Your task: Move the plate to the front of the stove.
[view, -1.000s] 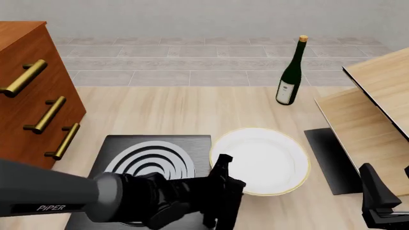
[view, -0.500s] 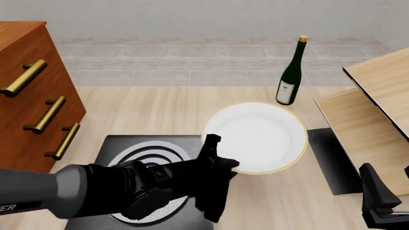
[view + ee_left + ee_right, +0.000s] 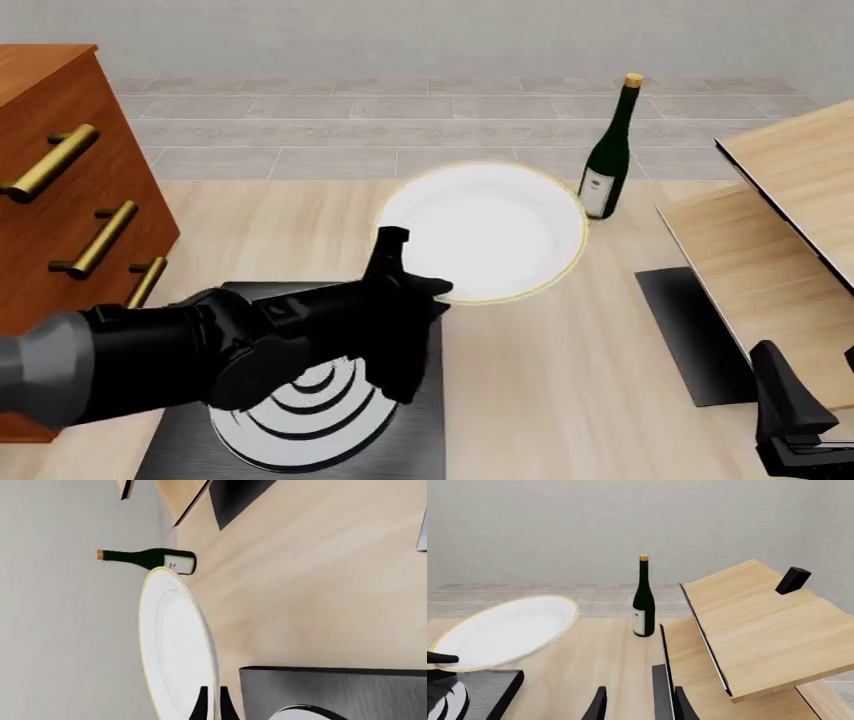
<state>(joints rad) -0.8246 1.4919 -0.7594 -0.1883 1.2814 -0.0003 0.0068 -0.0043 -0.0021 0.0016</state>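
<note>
The white plate (image 3: 491, 228) with a gold rim hangs tilted in the air above the table, beyond the far right corner of the stove (image 3: 320, 400). My left gripper (image 3: 407, 278) is shut on the plate's near rim. In the left wrist view, the fingertips (image 3: 203, 705) pinch the plate (image 3: 172, 650) edge-on beside the stove (image 3: 333, 692). The right wrist view shows the plate (image 3: 507, 629) held aloft. My right gripper (image 3: 640, 707) is open and holds nothing, low at the table's near right (image 3: 794, 415).
A green wine bottle (image 3: 607, 160) stands just right of and behind the plate. A wooden drawer cabinet (image 3: 67, 200) stands at the left. A tilted wooden rack (image 3: 787, 220) and a plain black mat (image 3: 694, 335) lie at the right.
The left gripper has lifted the plate from the table beside the stove and carried it up, away and to the left. The right arm has not moved.
</note>
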